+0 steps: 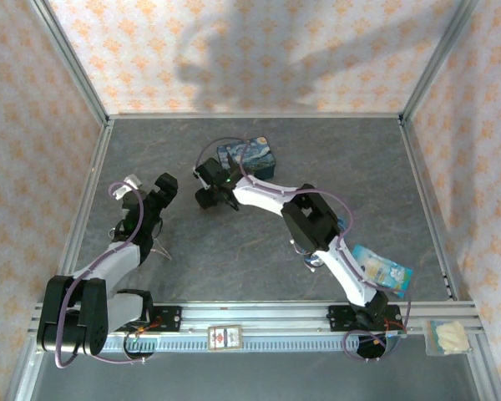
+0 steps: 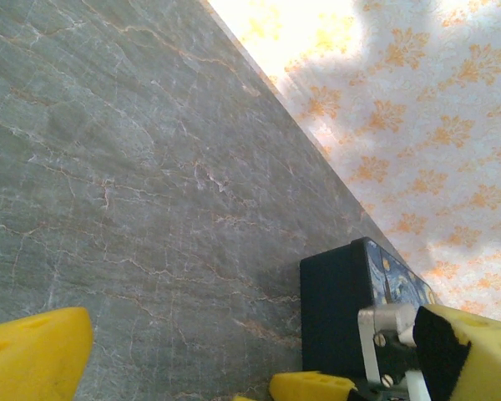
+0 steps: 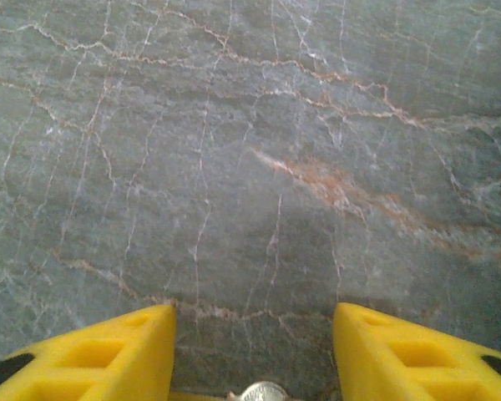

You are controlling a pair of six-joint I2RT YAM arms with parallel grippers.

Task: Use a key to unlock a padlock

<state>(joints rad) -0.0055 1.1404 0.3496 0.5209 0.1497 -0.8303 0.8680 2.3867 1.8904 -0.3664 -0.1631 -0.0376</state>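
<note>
— Grey marbled counter [image 1: 359, 167] lies bare toward the back wall [image 1: 250, 58] and the right rail [image 1: 426, 209]. Jaws?
— Left pair spread wide, right pair half open, both gripping nothing. The right jaws sit low near the painted box [image 1: 252, 157], the left jaws toward the left rail [image 1: 88, 200].
— Padlock?
— A small silvery curve [image 3: 263, 391] shows between the right fingers [image 3: 108, 351]; whether it's the padlock, I cannot tell.

A grey, marble-veined desk [image 1: 234, 263] is enclosed by patterned walls. A blue-and-yellow painted box [image 1: 255, 154] is set on it toward the far middle, and a pale blue packet [image 1: 382, 271] is laid near its right front edge.
</note>
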